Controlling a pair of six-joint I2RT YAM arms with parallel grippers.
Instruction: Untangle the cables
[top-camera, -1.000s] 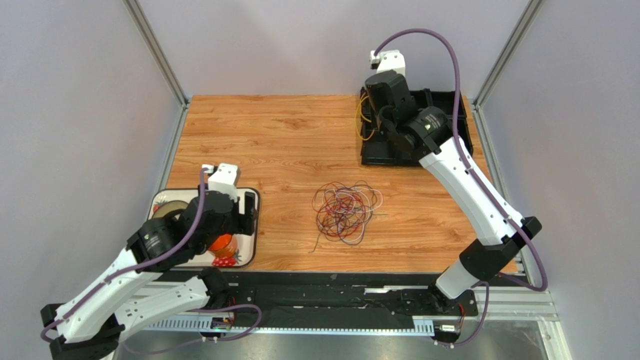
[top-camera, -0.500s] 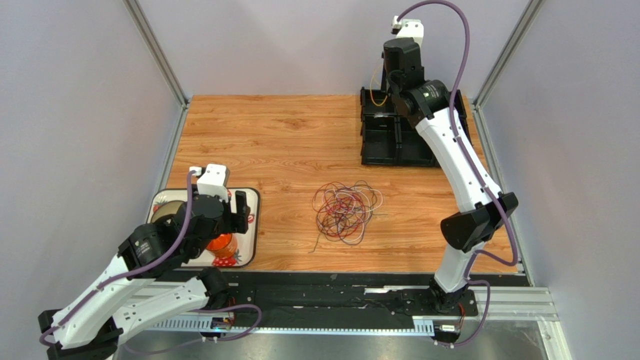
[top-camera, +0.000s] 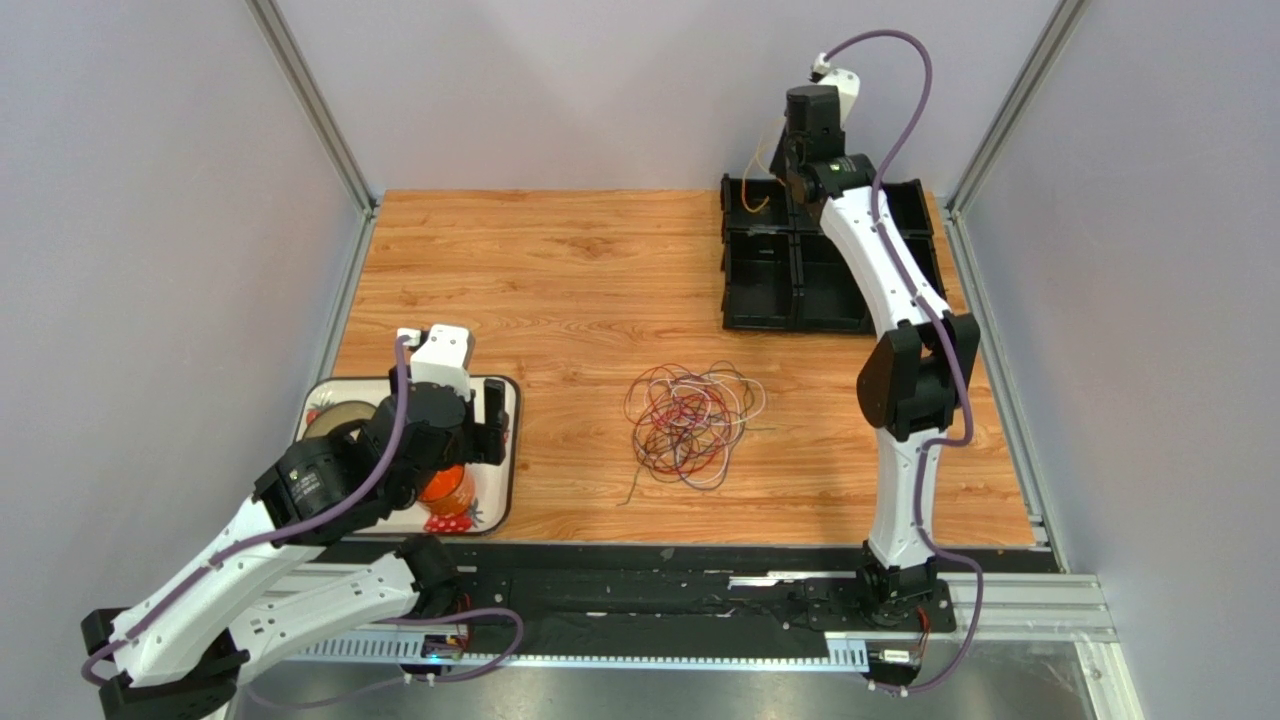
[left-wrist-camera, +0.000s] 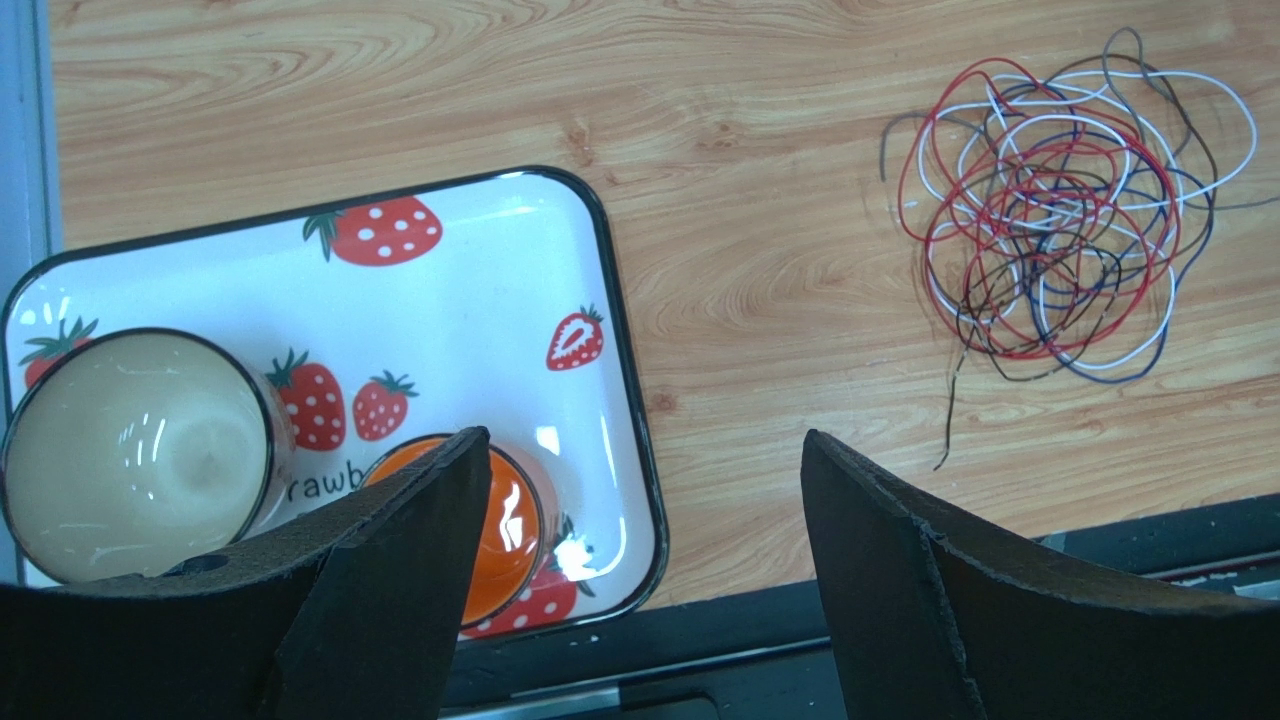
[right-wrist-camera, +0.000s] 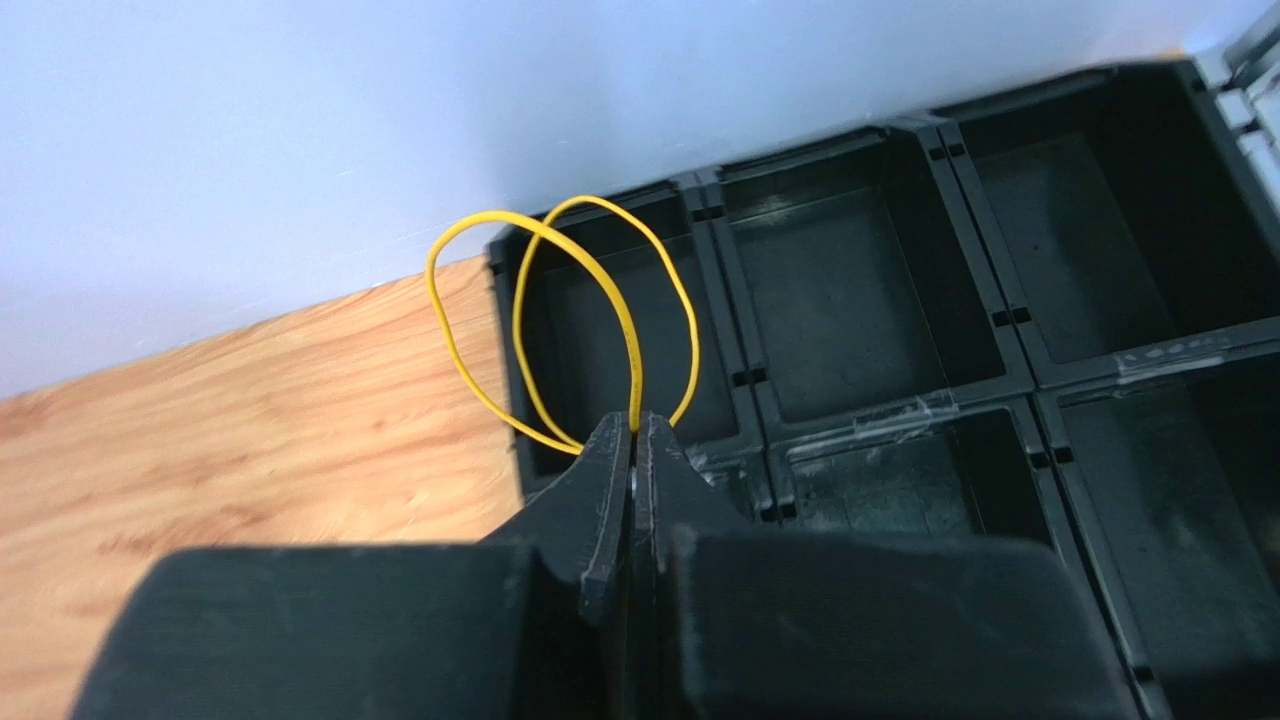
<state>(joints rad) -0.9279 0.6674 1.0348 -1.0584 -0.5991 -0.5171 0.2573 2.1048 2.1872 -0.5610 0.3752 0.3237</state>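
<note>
The right gripper (right-wrist-camera: 634, 431) holds one yellow cable (right-wrist-camera: 636, 383) above the black compartment box (top-camera: 759, 282).
Its jaws are pressed shut on the cable, whose two loops hang over the box's far-left compartment. The remaining cables (top-camera: 691, 425) lie tangled on the wood, nearer than the box and slightly left. The left gripper (left-wrist-camera: 643, 443), well apart from the box at the near left, stands wide open, empty.
</note>
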